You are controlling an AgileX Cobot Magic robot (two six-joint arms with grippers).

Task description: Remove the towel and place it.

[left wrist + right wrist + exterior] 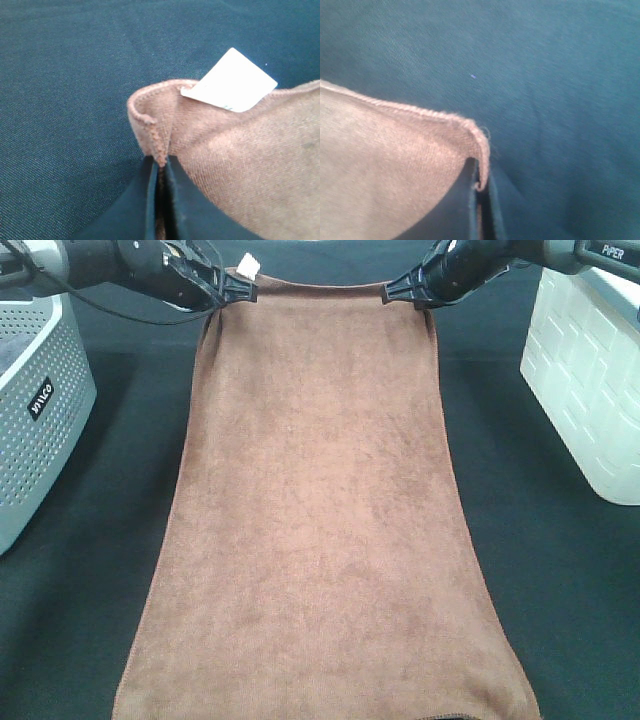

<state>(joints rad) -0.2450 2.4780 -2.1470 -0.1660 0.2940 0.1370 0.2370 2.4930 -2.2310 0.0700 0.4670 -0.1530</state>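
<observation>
- Across the black table cover (pixel 560 570): brown towel (pixel 320 540), far corners pinched by left gripper (pixel 238 288) and right gripper (pixel 392 290).
- Mid-placement, seemingly; next likely needs matched travel, then both clamps opened.

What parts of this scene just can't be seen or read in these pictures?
- Towel: its near edge is cut off by the frame's bottom in the high view.
- White tag: print too small to read, left wrist view.
- Grey basket and white bin: cropped by the side edges; contents hidden.
- Right wrist view: blurred, fingers cropped by the bottom edge.
</observation>
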